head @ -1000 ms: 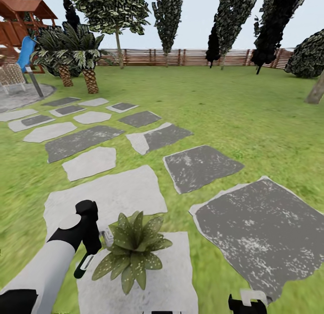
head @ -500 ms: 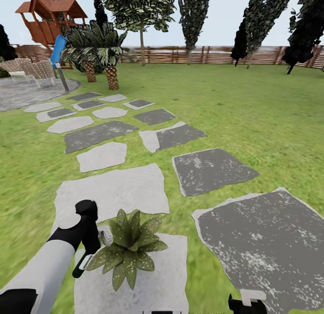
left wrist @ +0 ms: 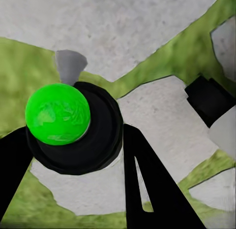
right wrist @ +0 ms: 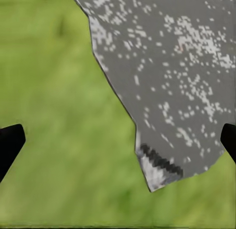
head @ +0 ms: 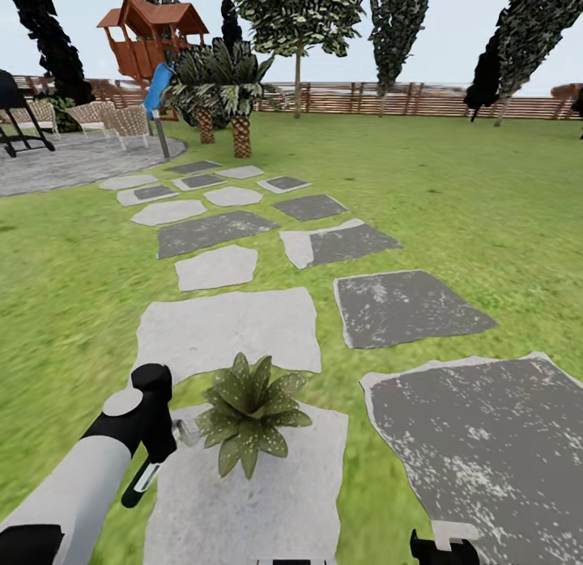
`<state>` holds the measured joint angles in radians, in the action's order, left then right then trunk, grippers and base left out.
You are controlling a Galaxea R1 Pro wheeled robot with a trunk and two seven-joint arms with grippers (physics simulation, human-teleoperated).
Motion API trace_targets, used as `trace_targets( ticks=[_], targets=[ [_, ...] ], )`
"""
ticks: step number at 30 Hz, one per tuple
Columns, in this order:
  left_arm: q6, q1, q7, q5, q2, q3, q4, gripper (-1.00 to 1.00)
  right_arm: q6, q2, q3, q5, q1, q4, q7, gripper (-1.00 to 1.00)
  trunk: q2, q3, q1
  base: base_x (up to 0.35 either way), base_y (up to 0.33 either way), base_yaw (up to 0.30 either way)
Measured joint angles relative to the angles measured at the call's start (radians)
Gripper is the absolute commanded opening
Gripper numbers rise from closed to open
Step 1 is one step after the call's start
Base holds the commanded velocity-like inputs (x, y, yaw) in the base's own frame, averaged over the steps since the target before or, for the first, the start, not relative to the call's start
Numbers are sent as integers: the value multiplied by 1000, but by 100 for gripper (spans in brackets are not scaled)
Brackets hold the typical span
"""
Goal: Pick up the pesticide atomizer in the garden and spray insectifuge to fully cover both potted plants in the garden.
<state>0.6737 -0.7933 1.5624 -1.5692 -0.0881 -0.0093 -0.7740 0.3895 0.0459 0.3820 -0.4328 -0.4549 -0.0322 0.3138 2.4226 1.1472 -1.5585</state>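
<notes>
Green grass is spread across the garden, with grey stepping stones laid in a path toward a brown fence and tall trees. One small potted plant with spotted green leaves is set on the nearest pale stone. The left claw is held just beside the plant, on its left side. A bottle with a black body and a bright green round top is gripped between the black fingers of that claw, seen in the left wrist view. The right claw is spread wide over grass and a dark stone, with nothing held. A wooden playhouse is seen far back.
</notes>
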Motion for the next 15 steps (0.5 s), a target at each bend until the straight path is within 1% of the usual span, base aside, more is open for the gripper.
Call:
trace_targets(
  ticks=[2, 4, 6, 7, 8, 9, 10, 11, 12, 13, 14, 15],
  targets=[
    [0, 1, 0, 5, -2, 2, 0, -100, 0, 0, 0, 0, 0, 0, 0, 100, 0, 0, 0, -317, 0, 177],
    [0, 1, 0, 10, -4, 9, 0, -100, 0, 1, 0, 0, 0, 0, -1, 100, 0, 0, 0, -325, 0, 52],
    [-4, 1, 0, 15, -6, 56, 0, -100, 0, 5, -1, -1, 0, -1, -5, 100, 0, 0, 0, -327, 0, 10],
    [-8, 3, 0, 16, -8, 86, 0, -100, 0, 6, -1, -2, 0, -1, -7, 100, 0, 0, 0, -314, 0, 3],
    [-12, 13, 0, 20, -10, 120, 1, -100, -1, 7, -1, -3, 0, -2, -10, 100, 0, 0, 0, -250, 0, 2],
    [-22, 29, 0, 36, -13, 161, 2, -100, -1, 7, -5, -7, -1, -5, -17, 100, 0, 0, 0, -69, 0, 0],
    [-105, 60, -46, 115, -15, 243, 10, -100, -3, 8, -55, -55, -1, -61, -75, 100, 0, 0, 0, -28, 0, 0],
    [-199, 85, -120, 182, -15, 288, 13, -100, -4, 8, -89, -101, -2, -125, -158, 100, 0, 0, 0, -6, 0, 0],
    [-348, 132, -209, 281, -18, 365, 15, -100, -7, 8, -114, -144, -2, -224, -322, 100, 0, 0, 1, -3, 0, 0],
    [-416, 152, -227, 308, -18, 393, 16, -100, -7, 9, -118, -160, -2, -267, -402, 100, 0, 0, 1, -2, 0, 0],
    [-479, 163, -236, 321, -18, 409, 17, -100, -7, 12, -121, -166, -2, -298, -495, 100, 0, 0, 1, 0, 0, 0],
    [-535, 168, -245, 332, -18, 419, 18, -100, -7, 16, -122, -186, -2, -320, -591, 100, 0, 0, 1, 0, 0, 0]
  ],
)
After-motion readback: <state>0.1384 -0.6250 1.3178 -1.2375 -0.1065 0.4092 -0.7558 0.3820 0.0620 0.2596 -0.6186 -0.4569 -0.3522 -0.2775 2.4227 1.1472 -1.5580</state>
